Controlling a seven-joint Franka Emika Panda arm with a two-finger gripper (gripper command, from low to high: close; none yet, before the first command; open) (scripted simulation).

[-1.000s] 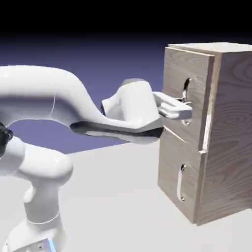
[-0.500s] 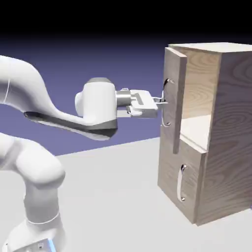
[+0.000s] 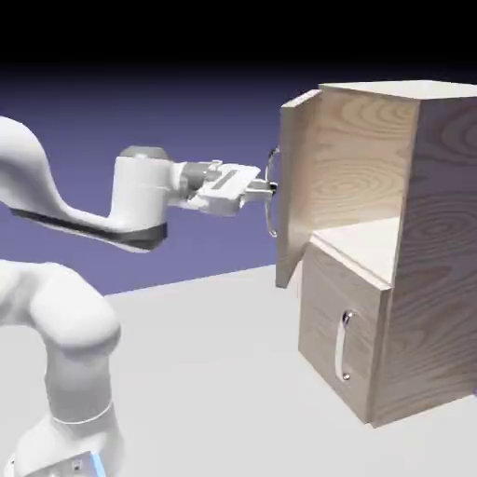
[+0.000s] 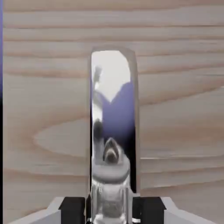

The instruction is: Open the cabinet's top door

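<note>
Farthest toward the exterior view's left of the cabinet (image 3: pixel 438 242), the white arm (image 3: pixel 140 200) rises and bends across toward it. Nearer the cabinet, at the end of that arm, the claw (image 3: pixel 270 189) is clenched on the top handle (image 3: pixel 271 220), a curved silver bar; in the hand view one dark fingertip (image 4: pixel 72 210) sits at each side of the bar, with wood grain behind. Next comes the top door (image 3: pixel 296 186), carrying that handle on its outer face; it stands wide open, upright, swung out from the cabinet's front on the exterior view's left. Beneath the cabinet's opening, the lower door (image 3: pixel 321 307) is closed against the front, its smaller silver handle (image 3: pixel 341 347) upright near the door's middle. Above that door, the cabinet's upper compartment (image 3: pixel 363 177) shows its pale wood back and floor
</note>
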